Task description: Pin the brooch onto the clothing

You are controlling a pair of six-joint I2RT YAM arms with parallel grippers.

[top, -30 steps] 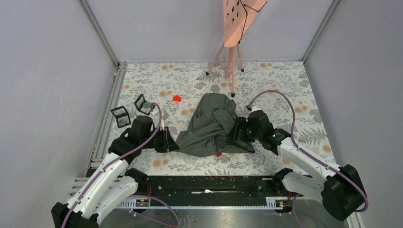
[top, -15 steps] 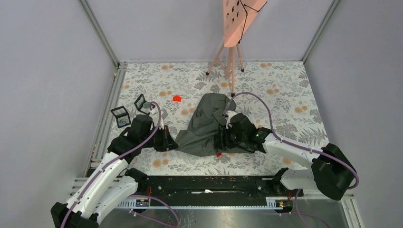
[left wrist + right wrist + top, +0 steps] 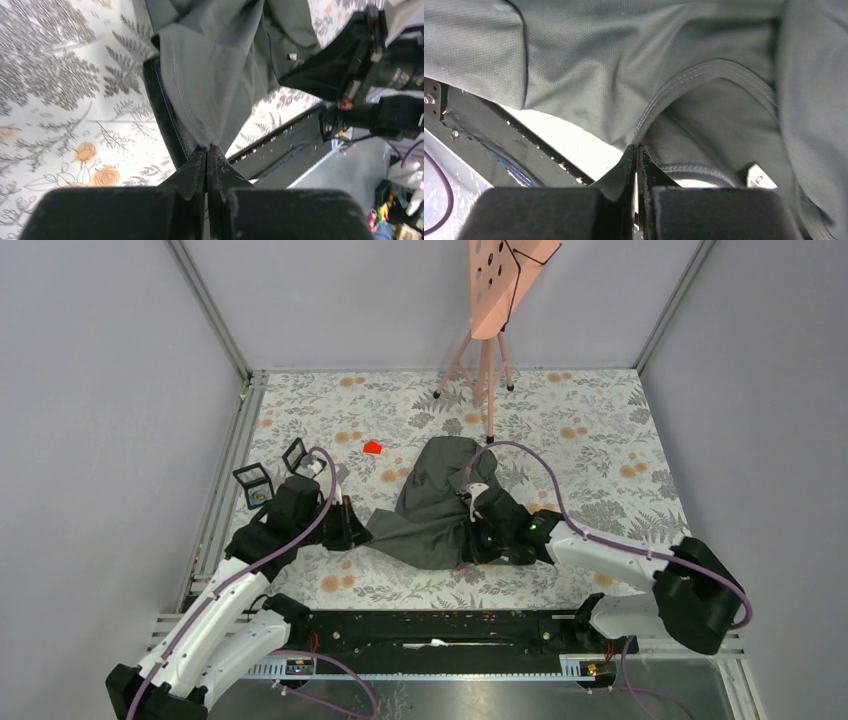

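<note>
1. The big change is the right claw (image 3: pixel 468 540). A second ago it sat spread open off the shirt's (image 3: pixel 435 500) right side. Now it's swung in over the fabric and snapped closed.
2. The wrist view has its tips (image 3: pixel 635 147) pressed together on the stitched hem (image 3: pixel 694 72), with cloth fanning out straight ahead of them.
3. The left claw (image 3: pixel 350 530) has shifted slightly. It's pinching the shirt's other edge, and a seam runs up from its tips (image 3: pixel 206 149).
4. So the shirt is a crumpled heap strung between both claws. My guess is they're set up to pull it flat, and no pinning has started.
5. Neither claw has the brooch, and I honestly can't pick it out. There's a red bit (image 3: pixel 372 448) well beyond the left claw and two little black boxes (image 3: pixel 253 485) out to that claw's outer side.
</note>
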